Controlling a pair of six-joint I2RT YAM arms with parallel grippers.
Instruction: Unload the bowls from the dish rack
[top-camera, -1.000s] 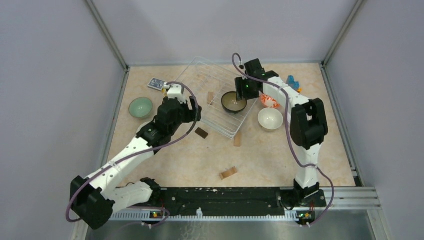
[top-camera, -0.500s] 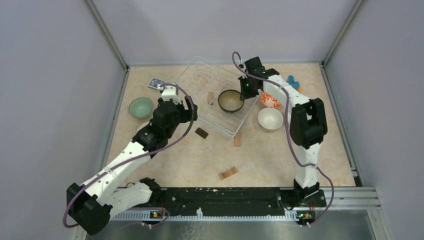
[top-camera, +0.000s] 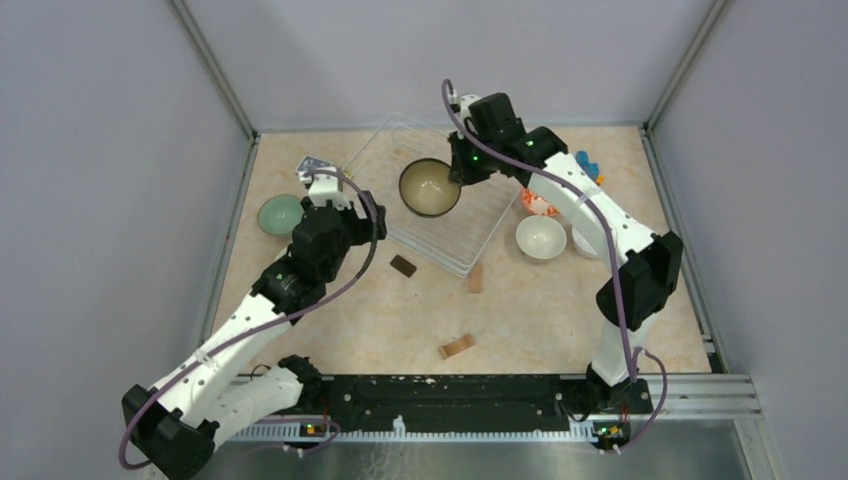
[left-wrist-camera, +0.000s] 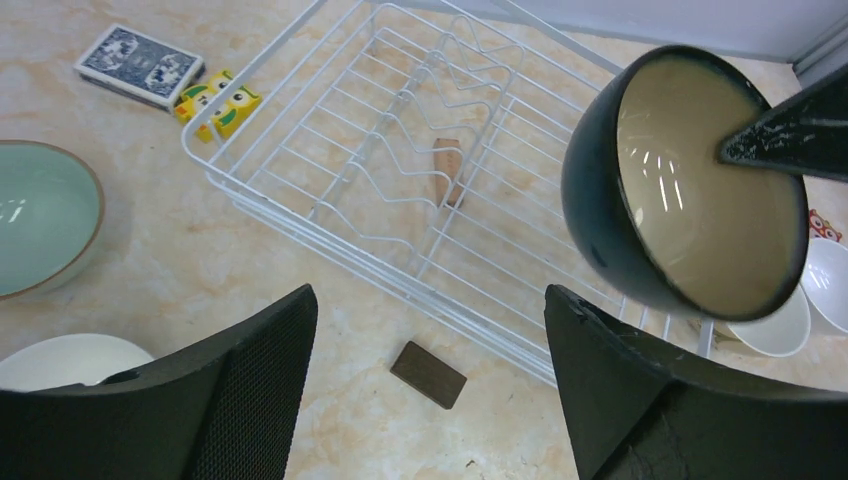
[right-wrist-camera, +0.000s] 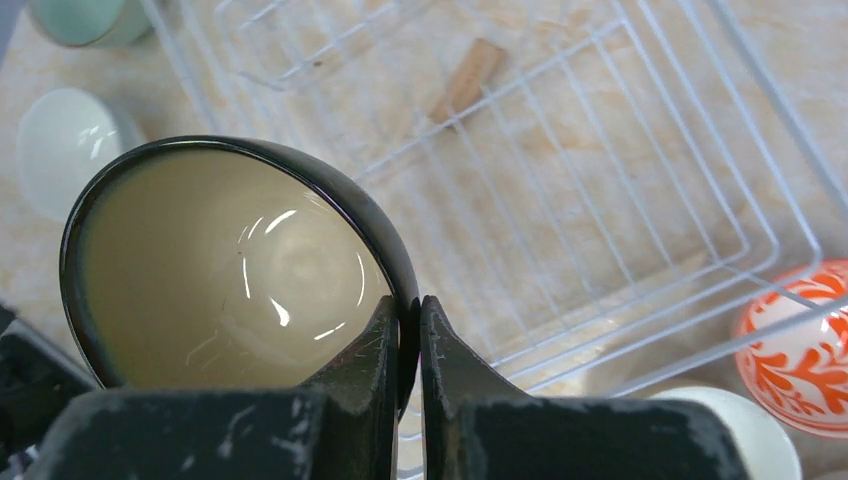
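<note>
The right gripper (right-wrist-camera: 410, 335) pinches the rim of a dark bowl (right-wrist-camera: 230, 270), one finger inside and one outside, holding it tilted above the rack (left-wrist-camera: 330, 170). The left gripper (left-wrist-camera: 430, 320) hangs open by the rack's near wall. Best handling, as I judge it: pinch firmly, clear the rack's wall, level the bowl, then lower it onto bare table beside the rack, apart from the white bowl (top-camera: 541, 237).

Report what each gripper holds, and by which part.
Right gripper pinches the dark bowl by its rim, one finger inside, one outside. Left gripper is open, holding nothing.
</note>
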